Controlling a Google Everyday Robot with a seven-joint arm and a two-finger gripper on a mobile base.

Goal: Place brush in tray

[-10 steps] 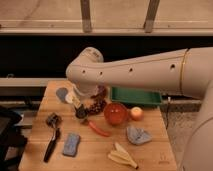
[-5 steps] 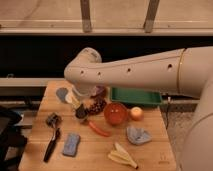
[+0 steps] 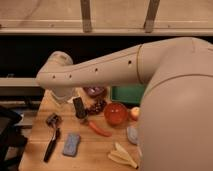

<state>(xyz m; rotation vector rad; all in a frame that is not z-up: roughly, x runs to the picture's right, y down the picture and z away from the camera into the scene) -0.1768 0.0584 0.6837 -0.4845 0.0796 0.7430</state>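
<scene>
The gripper (image 3: 79, 107) hangs released and empty over mid-table, while the brush (image 3: 51, 139) lies near the table's (image 3: 95, 150) left edge, well apart from the tray (image 3: 127, 93) at the rear edge.

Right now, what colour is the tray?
Green tray, camera view; the hand hangs above the table.

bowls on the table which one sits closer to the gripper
The purple bowl at the back: the gripper hangs just left of it in view. The orange-red bowl sits farther right, nearer the front.
</scene>
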